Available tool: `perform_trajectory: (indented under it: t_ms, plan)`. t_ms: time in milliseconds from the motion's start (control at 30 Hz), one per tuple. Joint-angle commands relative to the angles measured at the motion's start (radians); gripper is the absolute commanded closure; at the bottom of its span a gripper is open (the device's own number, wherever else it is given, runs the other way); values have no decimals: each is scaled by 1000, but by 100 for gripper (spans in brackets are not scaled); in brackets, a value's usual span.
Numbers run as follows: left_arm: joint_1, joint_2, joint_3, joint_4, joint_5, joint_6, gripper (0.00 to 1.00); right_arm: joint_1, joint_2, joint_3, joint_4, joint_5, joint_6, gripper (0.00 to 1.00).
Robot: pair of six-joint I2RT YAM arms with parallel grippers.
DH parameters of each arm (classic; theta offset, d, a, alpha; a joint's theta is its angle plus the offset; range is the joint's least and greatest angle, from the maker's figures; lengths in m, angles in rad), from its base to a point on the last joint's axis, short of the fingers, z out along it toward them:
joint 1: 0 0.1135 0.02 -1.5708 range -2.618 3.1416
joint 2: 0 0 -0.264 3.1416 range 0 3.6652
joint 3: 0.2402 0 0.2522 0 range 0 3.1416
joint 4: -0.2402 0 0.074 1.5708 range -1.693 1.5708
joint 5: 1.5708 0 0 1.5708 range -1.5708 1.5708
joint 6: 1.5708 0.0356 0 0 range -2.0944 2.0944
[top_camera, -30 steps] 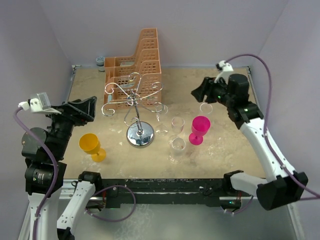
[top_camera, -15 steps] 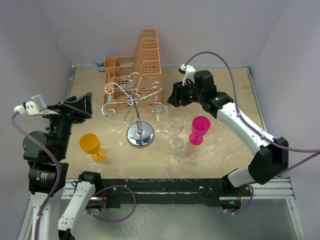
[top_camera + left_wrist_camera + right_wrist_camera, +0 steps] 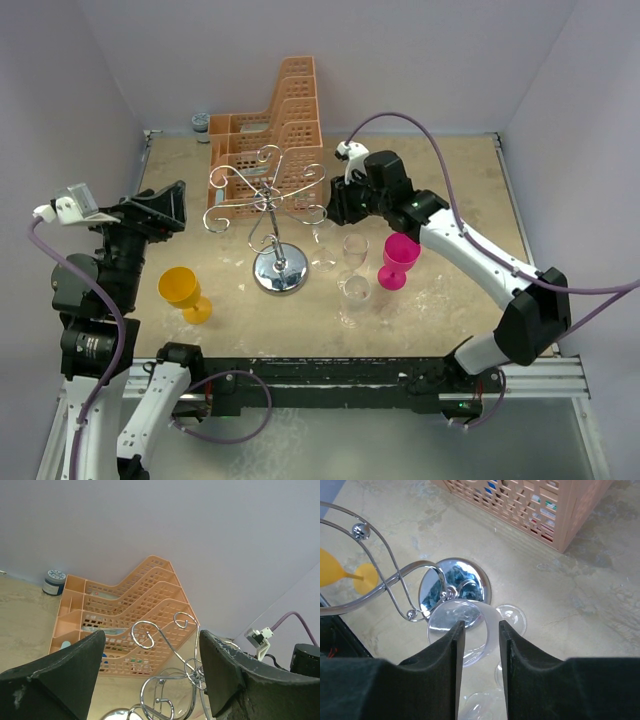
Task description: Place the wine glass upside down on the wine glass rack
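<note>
Glass (image 3: 442, 622): clear, being clamped in the right gripper (image 3: 480, 626), standing on the tabletop (image 3: 450, 170) just beside a scroll arm of the rack (image 3: 268, 200); its orientation is upright.
Right gripper: clenching on the glass, reaching in at the rack's right side.
Rack: standing mid-tabletop, in front of the orange basket (image 3: 285, 110).
Left gripper (image 3: 150, 635): hovering spread wide, pointing toward the rack.
Others: pink glass (image 3: 398, 258), yellow glass (image 3: 182, 290) and clear glasses (image 3: 354, 290) standing upright on the tabletop.
</note>
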Motion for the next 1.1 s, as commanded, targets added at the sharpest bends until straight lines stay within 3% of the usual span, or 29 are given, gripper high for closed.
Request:
perform_trajectory:
  t_ms: [0,200,433,600,933,1067]
  plan:
    - [10,-5,1,40,-25,9,28,17,-4,12,-9,61,19,67]
    - [10,16,24,10,-48,14,28,28,35,25,-11,135,47,79]
    - [10,11,29,-16,-77,22,29,30,31,11,38,162,37,87]
    - [10,26,37,-25,-79,22,30,30,30,28,19,228,27,100]
    - [10,33,62,-30,-71,16,30,30,-111,20,22,410,39,100]
    - [10,43,65,-18,-7,12,30,30,-249,-69,137,551,89,100]
